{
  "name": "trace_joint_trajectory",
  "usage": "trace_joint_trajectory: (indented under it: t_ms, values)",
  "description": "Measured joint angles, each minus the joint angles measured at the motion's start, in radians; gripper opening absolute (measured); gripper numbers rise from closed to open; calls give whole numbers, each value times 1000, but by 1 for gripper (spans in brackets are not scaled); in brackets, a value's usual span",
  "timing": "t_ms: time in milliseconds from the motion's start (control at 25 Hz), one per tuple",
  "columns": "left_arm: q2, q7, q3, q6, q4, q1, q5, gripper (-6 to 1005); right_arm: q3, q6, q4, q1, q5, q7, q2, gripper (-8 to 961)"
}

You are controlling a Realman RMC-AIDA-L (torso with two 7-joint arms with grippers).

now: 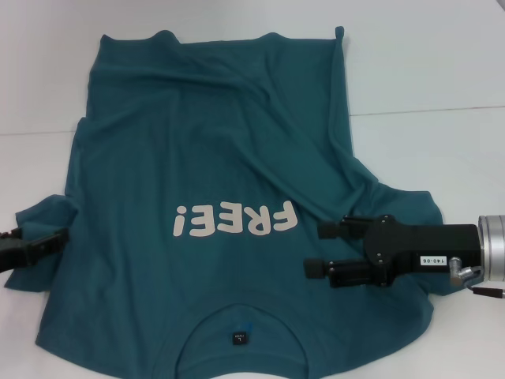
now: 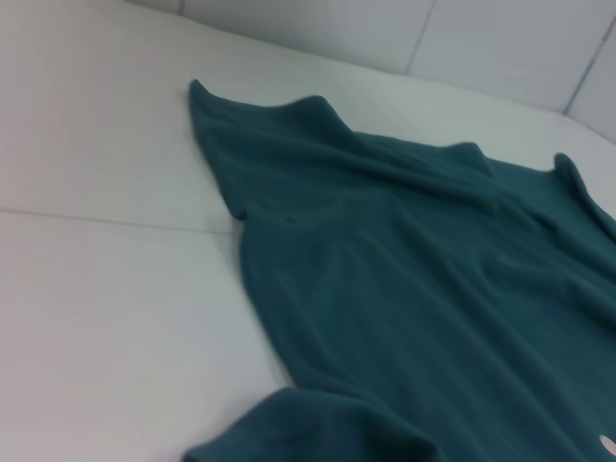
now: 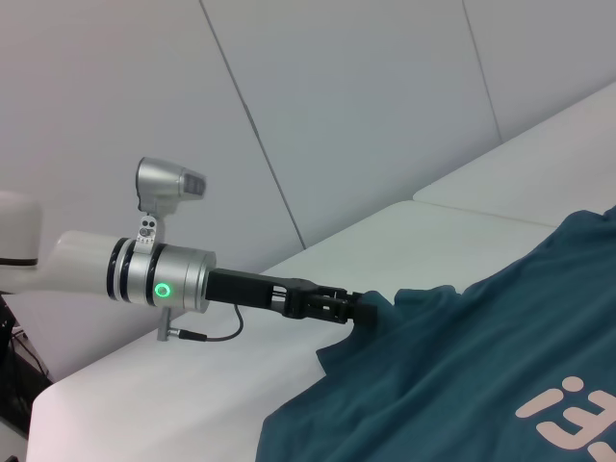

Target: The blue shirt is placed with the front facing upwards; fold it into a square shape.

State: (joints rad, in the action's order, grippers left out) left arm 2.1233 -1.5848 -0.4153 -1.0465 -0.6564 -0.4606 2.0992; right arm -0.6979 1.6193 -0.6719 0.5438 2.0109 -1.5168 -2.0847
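Both grippers are reaching inward over the white table (image 1: 442,71), the right gripper (image 1: 317,249) hovering open-fingered above the dark teal-blue cotton T-shirt (image 1: 213,150) lying chest-up beneath it, while the left gripper (image 1: 57,239) is open at that shirt's sleeve edge.
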Motion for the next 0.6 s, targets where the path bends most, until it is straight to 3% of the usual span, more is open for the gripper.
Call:
trace_joint_trajectory:
  t_ms: [600]
  values:
    - [9,-16,-29,23,-9,-7,-3,792,0,3,0,-2,-9,8,0,928]
